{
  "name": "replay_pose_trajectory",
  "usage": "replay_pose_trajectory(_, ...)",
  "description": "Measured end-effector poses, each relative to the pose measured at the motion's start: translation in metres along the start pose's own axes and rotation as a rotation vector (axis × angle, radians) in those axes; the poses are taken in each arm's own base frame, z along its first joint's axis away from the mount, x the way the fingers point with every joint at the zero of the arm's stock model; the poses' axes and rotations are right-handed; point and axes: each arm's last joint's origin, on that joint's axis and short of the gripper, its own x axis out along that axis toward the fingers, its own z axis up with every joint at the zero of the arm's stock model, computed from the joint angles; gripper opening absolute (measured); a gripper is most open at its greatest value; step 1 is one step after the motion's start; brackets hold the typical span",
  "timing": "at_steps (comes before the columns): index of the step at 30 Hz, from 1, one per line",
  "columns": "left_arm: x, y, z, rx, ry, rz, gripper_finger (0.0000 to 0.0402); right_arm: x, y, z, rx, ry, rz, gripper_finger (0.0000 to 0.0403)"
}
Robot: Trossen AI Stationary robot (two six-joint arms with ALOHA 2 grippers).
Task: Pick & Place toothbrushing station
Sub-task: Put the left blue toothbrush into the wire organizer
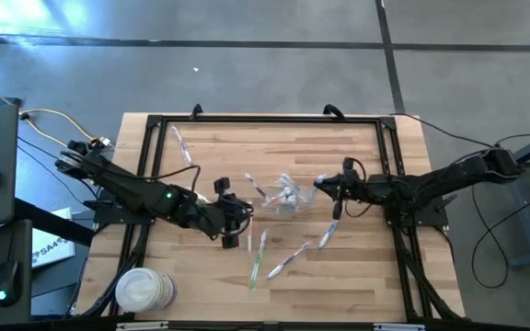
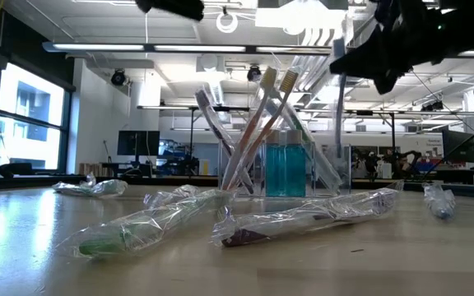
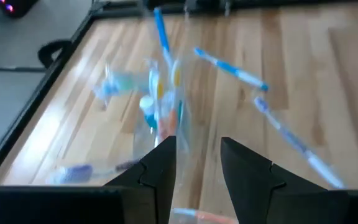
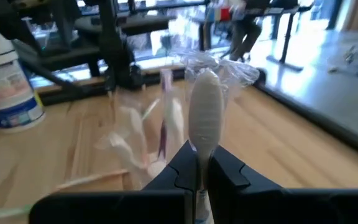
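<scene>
- High view: my right jaws (image 1: 336, 191) sit just right of the clear container (image 1: 283, 195) at mid-bench (image 1: 357, 276), clamped on a wrapped toothbrush (image 1: 337, 204)
- Right wrist view shows that brush's white wrapped end (image 4: 205, 112) standing up from between my closed fingers
- My left jaws (image 1: 239, 221) hang left of the container, part open; left wrist view shows nothing between the two fingers (image 3: 160, 171)
- Low view: the container (image 2: 282, 168) stands upright with several brushes leaning in it
- Two wrapped brushes (image 2: 303, 218) lie on the bench in front of it; others lie scattered, one (image 1: 180, 144) toward the far left corner
- A white tub (image 1: 144, 291) stands at the near left corner
</scene>
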Motion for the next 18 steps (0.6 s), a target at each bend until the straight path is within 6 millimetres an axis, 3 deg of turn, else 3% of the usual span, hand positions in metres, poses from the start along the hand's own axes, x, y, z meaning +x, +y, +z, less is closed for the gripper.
replay_pose_trajectory(10,0.011,0.0,-0.026,-0.023,0.058,0.051,0.0125,0.028,-0.01,-0.024,0.032,0.14,-0.009,0.0009)
replay_pose_trajectory(18,0.012,0.0,-0.028,-0.022,0.06,0.053,0.0125,0.038,-0.008,-0.029,0.046,0.127,0.047,0.0009)
